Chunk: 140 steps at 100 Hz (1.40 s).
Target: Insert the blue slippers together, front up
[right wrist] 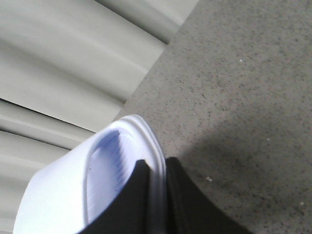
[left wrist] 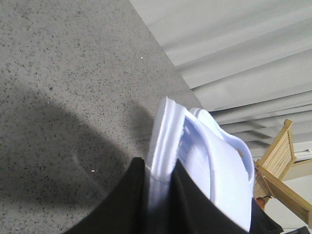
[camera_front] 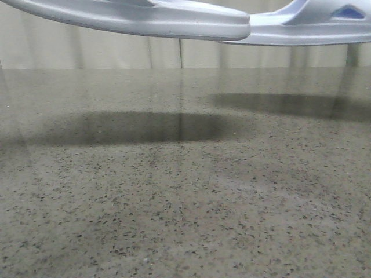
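Speckled grey stone table [camera_front: 185,220] fills your front view, and both blue slippers ride well above it at the top of the frame, the left slipper [camera_front: 145,17] overlapping in front of the right slipper [camera_front: 307,26], each throwing a dark shadow on the surface below. Your left gripper [left wrist: 161,195] has its black fingers [left wrist: 127,204] pinched on the sole edge of the left slipper, footbed facing up. Your right gripper [right wrist: 156,195] is likewise clamped on the right slipper's rim, off the table.
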{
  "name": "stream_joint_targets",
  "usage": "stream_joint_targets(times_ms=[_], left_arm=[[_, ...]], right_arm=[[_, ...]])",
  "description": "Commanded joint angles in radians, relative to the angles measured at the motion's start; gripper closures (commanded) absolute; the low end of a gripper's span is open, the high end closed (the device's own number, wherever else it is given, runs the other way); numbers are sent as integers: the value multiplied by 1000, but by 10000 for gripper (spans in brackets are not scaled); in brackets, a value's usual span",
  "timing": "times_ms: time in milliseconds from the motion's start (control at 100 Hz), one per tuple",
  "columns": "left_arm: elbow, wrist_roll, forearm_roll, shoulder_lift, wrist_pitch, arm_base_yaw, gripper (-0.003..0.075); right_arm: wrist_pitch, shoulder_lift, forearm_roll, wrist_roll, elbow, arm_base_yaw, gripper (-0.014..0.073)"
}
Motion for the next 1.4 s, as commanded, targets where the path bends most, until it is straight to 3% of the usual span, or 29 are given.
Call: stream_joint_targets(times_ms=[0,260,510,720,1390], left_arm=[[-26,-1,-46,-16,1,-9,701],[-26,-1,-44,-14,3,-9,704],[-26,-1,-40,-13,18,-9,704],[-26,-1,-40,-13,59,-9,704],[-26,1,-153,-13,232,-9,704]], right_arm=[[-52,-61,-45,-11,-62,0,701],[265,-176,-70,-11,-148,0,701],[402,-241,-33,-16,-151,5,701],[397,-242,98,-129,-151,103,701],[270,-145,123,-129,-138,345,701]])
